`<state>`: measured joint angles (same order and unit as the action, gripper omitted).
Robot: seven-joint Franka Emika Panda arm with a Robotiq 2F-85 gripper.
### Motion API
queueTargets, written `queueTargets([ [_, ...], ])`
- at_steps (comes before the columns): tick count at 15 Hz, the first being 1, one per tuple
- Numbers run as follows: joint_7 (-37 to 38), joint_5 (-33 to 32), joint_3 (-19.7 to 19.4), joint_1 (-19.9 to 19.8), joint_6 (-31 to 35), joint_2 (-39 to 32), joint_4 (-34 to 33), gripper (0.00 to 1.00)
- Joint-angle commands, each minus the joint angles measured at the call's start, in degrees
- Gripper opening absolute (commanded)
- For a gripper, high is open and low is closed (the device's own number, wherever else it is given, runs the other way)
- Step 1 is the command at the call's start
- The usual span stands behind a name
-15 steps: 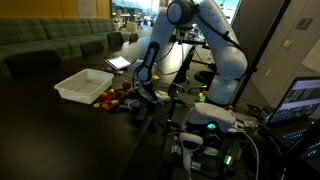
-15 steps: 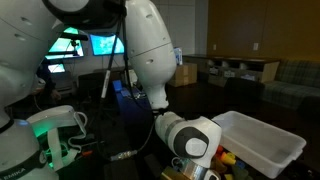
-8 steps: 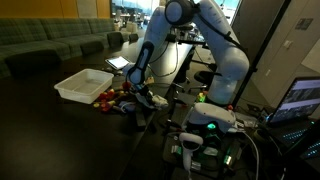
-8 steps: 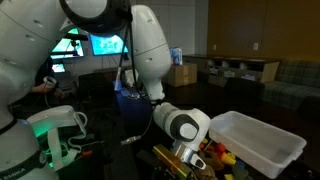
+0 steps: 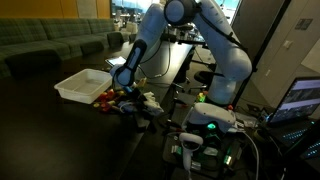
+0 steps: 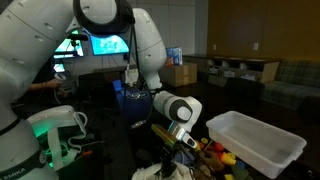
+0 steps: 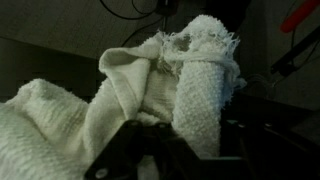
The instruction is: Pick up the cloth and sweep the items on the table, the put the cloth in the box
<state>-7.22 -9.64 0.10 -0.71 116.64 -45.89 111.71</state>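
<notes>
Robotiq gripper [image 5: 131, 97] low over dark table [image 5: 45, 130], jaws clenched on white terry cloth [image 7: 190, 85], bunched up in wrist view. Small red/yellow items [image 6: 222, 155] lie just beside white plastic box [image 5: 83, 84]; cloth near them, outside box.

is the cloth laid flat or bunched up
Bunched up: in the wrist view the cloth is crumpled into thick folds, not spread flat.

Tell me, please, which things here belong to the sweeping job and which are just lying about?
Job: cloth, held in the gripper; small items; white box.
Lying about: laptop; sofa; cardboard box.
</notes>
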Motion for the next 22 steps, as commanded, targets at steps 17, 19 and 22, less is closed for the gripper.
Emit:
queueTargets([
  [17, 11.08, 11.54, 9.09, 13.04, -6.25, -4.2, -15.49, 0.08],
  [19, 12.77, 13.22, 9.16, 13.79, -6.31, -5.06, -18.72, 0.08],
  [22, 12.99, 14.38, 9.36, 14.44, -6.84, -5.1, -21.1, 0.08],
])
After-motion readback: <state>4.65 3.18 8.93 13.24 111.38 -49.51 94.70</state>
